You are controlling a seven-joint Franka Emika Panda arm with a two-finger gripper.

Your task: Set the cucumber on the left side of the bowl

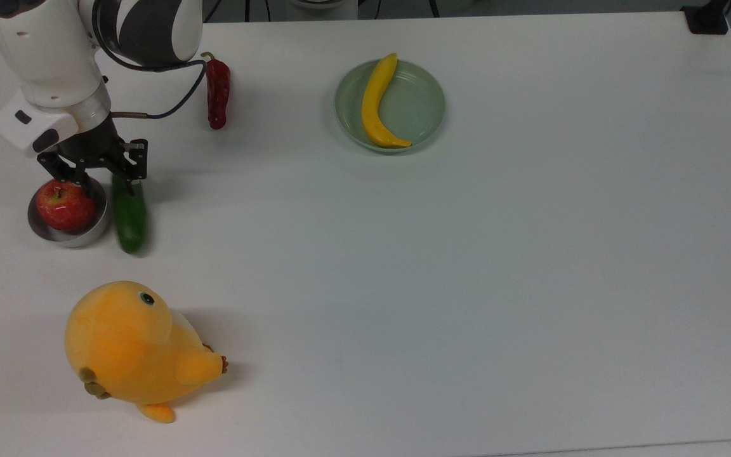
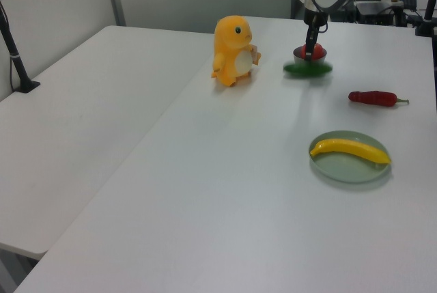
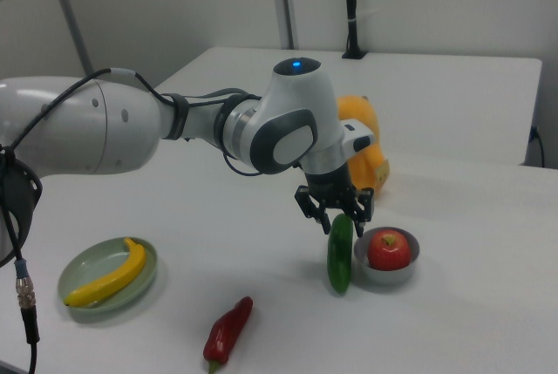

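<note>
A dark green cucumber (image 1: 129, 219) lies flat on the white counter (image 1: 467, 254), just beside the silver bowl (image 1: 67, 236) holding a red apple (image 1: 64, 205). The gripper (image 1: 106, 179) hovers above with jaws apart. The cucumber looks stiff, smooth, likely slippery; best gripped mid-length.

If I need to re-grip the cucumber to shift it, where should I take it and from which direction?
Grip the cucumber around its middle, coming straight down from above, fingers across its narrow width. It lies flat on the table, close beside the bowl, so the end toward the plush toy probably leaves more finger room.
</note>
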